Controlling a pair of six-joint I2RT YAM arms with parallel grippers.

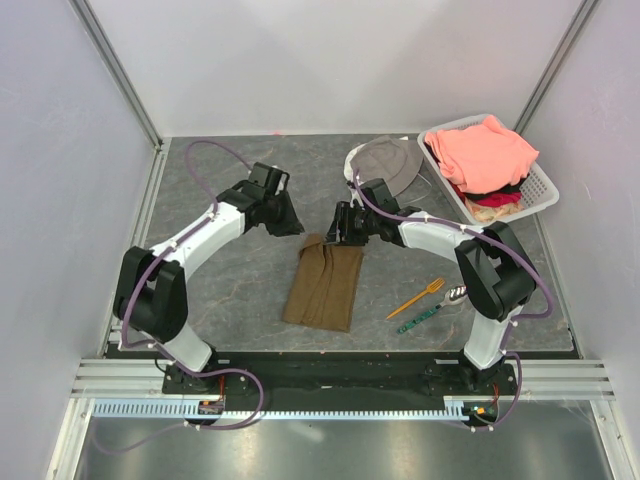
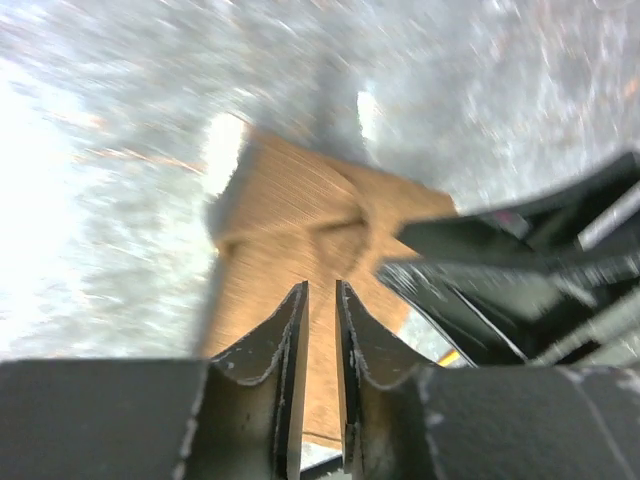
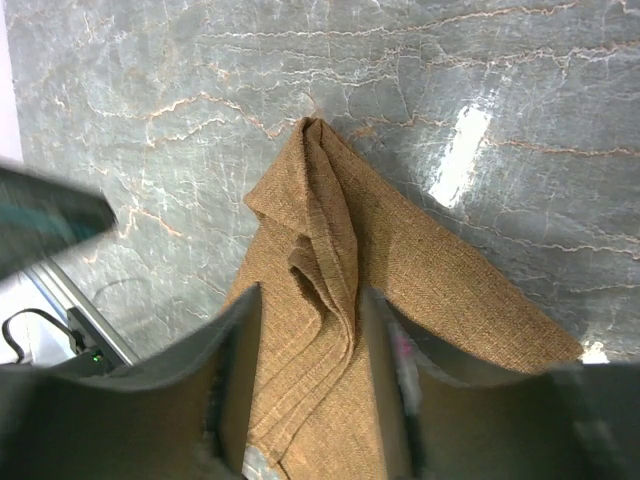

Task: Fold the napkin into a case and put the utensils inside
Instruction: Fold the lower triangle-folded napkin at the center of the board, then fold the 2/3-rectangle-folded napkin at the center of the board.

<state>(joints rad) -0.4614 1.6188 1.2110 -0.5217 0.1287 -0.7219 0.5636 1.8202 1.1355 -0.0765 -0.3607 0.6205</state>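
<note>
Napkin (image 1: 325, 285) lies mid-table, folded to a narrow strip w/ its far end rumpled; your R gripper (image 3: 310, 292) hangs over that far end, jaws wide, gripping nothing; L gripper (image 1: 290, 225) sits just left of it, jaws at a narrow slit, empty; fork (image 1: 417, 298) & green utensil (image 1: 425, 316) lie right of the napkin.

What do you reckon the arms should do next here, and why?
Probably bring the left gripper in to the napkin's rumpled far end while the right gripper stays there. The napkin already lies folded in a narrow strip, the right gripper stands open over its far end with the left nearly shut just left of it, and the fork and the green utensil lie outside it.
</note>
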